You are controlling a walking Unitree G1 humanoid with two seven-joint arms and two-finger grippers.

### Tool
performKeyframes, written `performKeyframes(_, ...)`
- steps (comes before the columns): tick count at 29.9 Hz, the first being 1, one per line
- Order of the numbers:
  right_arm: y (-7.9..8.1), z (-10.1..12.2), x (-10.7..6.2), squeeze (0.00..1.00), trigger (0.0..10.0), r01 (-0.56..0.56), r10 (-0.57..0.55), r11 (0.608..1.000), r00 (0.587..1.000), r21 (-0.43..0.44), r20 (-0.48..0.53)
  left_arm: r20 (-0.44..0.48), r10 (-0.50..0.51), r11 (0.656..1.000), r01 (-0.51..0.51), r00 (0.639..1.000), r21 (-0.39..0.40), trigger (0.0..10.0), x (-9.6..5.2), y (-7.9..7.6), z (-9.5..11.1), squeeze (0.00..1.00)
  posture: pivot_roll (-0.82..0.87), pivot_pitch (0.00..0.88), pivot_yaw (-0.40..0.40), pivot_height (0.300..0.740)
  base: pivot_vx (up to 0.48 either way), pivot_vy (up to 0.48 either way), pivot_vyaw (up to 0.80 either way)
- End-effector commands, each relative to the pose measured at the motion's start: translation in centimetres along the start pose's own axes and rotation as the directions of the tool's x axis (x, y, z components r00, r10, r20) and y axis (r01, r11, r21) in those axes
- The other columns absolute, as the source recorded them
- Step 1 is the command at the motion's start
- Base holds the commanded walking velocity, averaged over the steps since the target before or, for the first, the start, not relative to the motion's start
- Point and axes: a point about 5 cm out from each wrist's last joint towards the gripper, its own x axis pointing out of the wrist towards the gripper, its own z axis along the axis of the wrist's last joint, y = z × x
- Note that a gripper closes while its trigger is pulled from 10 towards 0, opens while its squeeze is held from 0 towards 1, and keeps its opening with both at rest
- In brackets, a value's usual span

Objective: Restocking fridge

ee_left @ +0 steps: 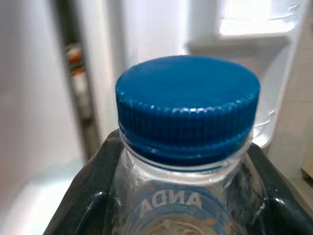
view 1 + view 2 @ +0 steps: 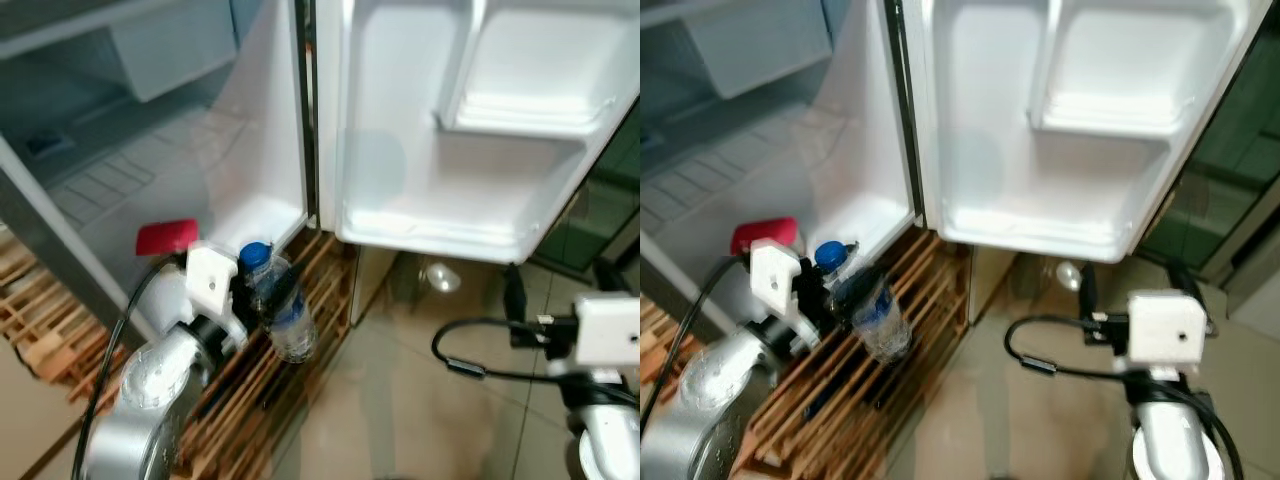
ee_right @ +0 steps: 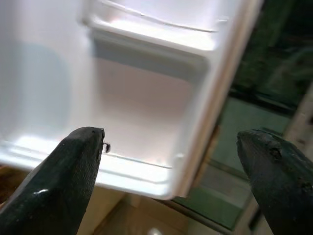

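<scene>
Item: water bottle [image 2: 285, 310], clear plastic, blue cap [image 1: 188, 100], partial label lettering visible in the left wrist view. Location: in the air, low in front of the open fridge, above a wooden slatted pallet [image 2: 290, 350] on which the fridge is standing. Held near the neck, body hanging down and slightly tilted.

Left hand [image 2: 250, 300]: pinching the bottle, black fingers [image 1: 85, 196] pressing against both sides just under the cap.

Right hand [image 3: 171, 166]: spread wide, holding nothing, pointing at the lower door shelf [image 2: 450, 215], waiting low beside the door.

Fridge door [image 2: 470, 120]: swung open, white, two moulded shelves, both bare. Fridge interior [image 2: 150, 170]: pale, glass shelf visible.

Step in hand, by judgement: carrying the bottle toward storage, placement not yet done.

Next move is calling for: raising the bottle clear of the shelf lip, bringing it upright, and setting it down inside the lower door shelf or the cabinet before loosening the pinch.
</scene>
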Motion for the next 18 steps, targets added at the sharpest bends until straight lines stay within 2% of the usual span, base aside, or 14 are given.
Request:
performKeyframes(1,-0.5,-0.1,0.3,0.0,10.0,0.026,-0.026,1.0,1.0,-0.01,-0.003,0.054,-0.009,1.0,0.008,0.998,0.025,10.0,0.6,0.0,1.2,0.0,-0.17,0.0,0.069,0.74,0.48,0.0,0.0)
performKeyframes(6,-0.3,-0.2,0.8,0.0,10.0,0.031,-0.031,0.999,1.0,-0.009,0.001,0.091,0.008,1.0,-0.009,0.996,0.01,10.0,1.7,0.1,2.0,0.0,-0.18,0.0,0.077,0.74,0.48,0.0,0.0)
performKeyframes(16,0.1,-0.5,1.3,0.0,10.0,0.01,-0.01,1.0,1.0,-0.003,-0.011,0.11,0.017,1.0,-0.019,0.994,0.018,10.0,2.7,0.1,2.3,0.0,-0.19,0.0,0.071,0.74,0.48,0.0,0.0)
performKeyframes(18,0.1,-0.6,1.5,0.0,10.0,0.008,-0.008,1.0,1.0,-0.003,-0.01,0.118,-0.016,1.0,0.014,0.993,0.018,10.0,3.2,0.0,2.9,0.0,-0.18,0.0,0.07,0.74,0.0,0.0,0.0)
